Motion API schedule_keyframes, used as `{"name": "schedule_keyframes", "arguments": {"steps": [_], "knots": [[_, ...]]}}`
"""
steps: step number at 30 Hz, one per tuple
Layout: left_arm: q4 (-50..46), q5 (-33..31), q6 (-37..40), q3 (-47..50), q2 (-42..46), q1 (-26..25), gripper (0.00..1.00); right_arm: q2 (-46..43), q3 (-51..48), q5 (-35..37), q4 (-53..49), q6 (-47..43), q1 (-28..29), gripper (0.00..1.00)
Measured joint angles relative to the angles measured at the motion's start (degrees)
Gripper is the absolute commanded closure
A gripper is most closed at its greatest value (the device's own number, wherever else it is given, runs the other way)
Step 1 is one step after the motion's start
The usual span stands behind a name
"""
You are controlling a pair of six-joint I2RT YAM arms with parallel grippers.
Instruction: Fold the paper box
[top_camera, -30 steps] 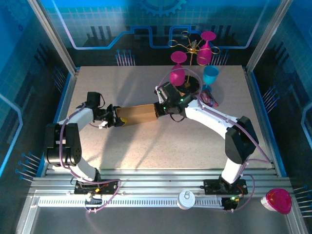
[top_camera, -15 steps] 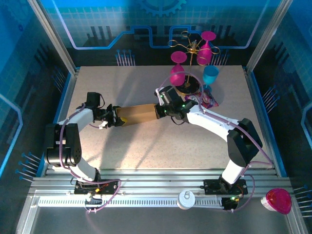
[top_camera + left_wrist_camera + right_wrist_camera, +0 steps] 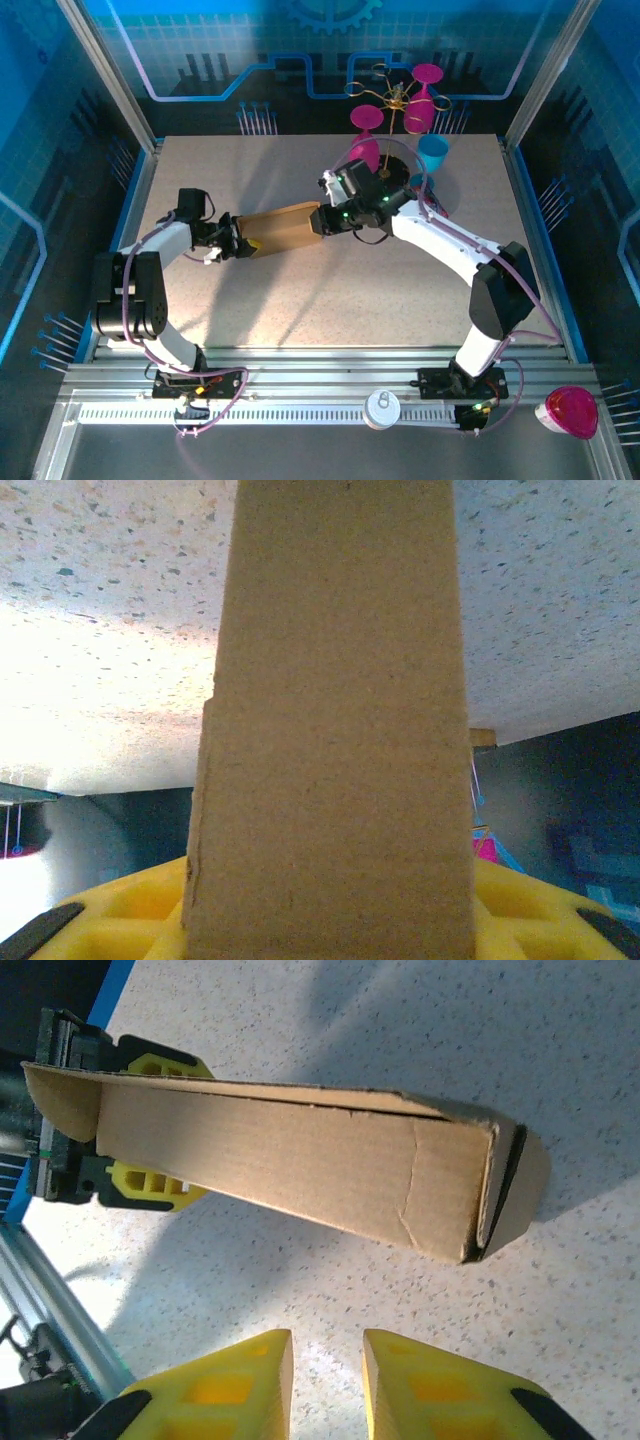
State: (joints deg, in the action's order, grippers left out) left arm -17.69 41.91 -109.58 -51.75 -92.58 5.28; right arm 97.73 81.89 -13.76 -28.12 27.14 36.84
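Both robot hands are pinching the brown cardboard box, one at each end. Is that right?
Not quite. The left gripper pinches one end of the paper box, but the right gripper doesn't: the right wrist view shows its yellow fingers clear of the box, nothing between them.

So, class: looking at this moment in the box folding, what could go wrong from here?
The left gripper alone holds the paper box, by one end, so the free end could droop or twist. The end flap by the open right gripper stands ajar and could spring wider.
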Motion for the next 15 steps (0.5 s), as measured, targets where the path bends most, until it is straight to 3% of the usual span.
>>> {"name": "schedule_keyframes", "arguments": {"steps": [5, 8, 12, 15], "knots": [[0.0, 0.0, 0.0, -0.3, -0.3, 0.0, 1.00, -0.5, 0.0, -3.3, 0.0, 4.2, -2.3, 0.53], [0.0, 0.1, 0.0, -0.3, -0.3, 0.1, 1.00, -1.3, 0.0, -5.2, 1.1, 8.5, -4.9, 0.36], [0.0, 0.1, 0.0, -0.3, -0.3, 0.1, 1.00, -1.4, 0.0, -8.2, 3.7, 18.7, -8.8, 0.21], [0.0, 0.2, 0.0, -0.3, -0.3, 0.2, 1.00, -1.4, -2.4, -10.4, 8.3, 29.9, -10.5, 0.15]]}}
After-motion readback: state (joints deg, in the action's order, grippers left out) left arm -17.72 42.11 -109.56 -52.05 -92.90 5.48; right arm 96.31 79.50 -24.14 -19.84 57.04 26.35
